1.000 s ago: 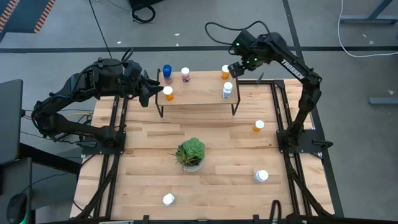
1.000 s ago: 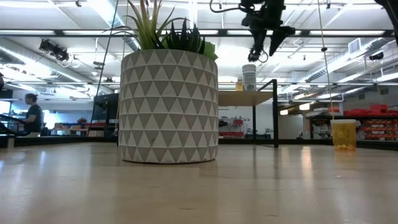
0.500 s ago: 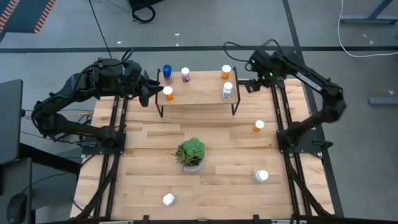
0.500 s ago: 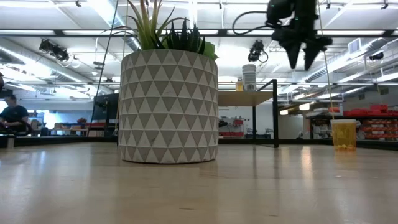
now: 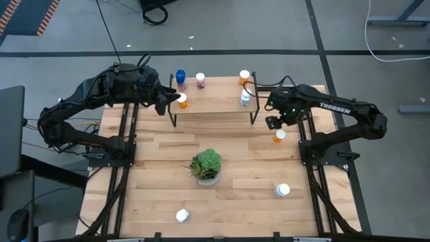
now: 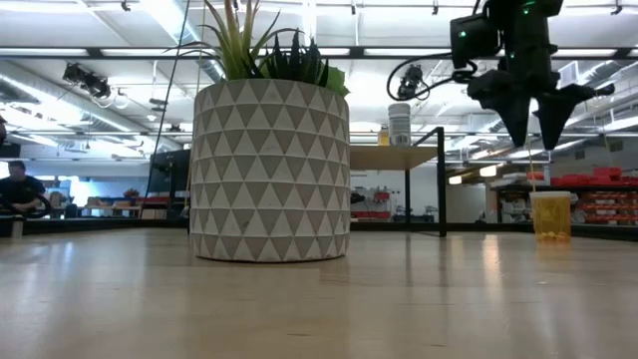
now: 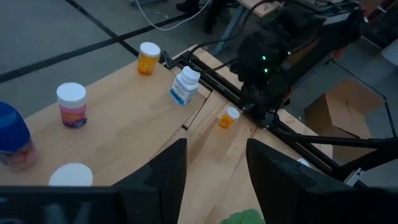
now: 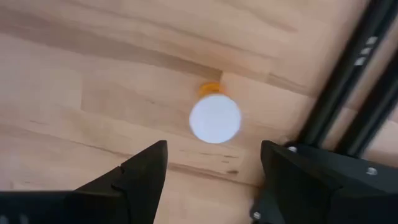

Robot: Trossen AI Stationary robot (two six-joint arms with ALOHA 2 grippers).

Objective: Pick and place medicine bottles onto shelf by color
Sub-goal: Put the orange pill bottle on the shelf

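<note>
While above orange bottle (image 8: pixel 214 116), right gripper (image 8: pixel 208 171) jaws wide open, empty; left gripper (image 7: pixel 214 168) jaws apart, empty.

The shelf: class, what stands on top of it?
On the shelf stand five medicine bottles: one blue, one pinkish, two orange, one white. The potted plant hides most of it in the low view.

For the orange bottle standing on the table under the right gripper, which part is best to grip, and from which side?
Grip the orange bottle probably around its white cap or just below, coming straight down. It stands upright with free table around it, and the right gripper, open, hangs almost over it.
</note>
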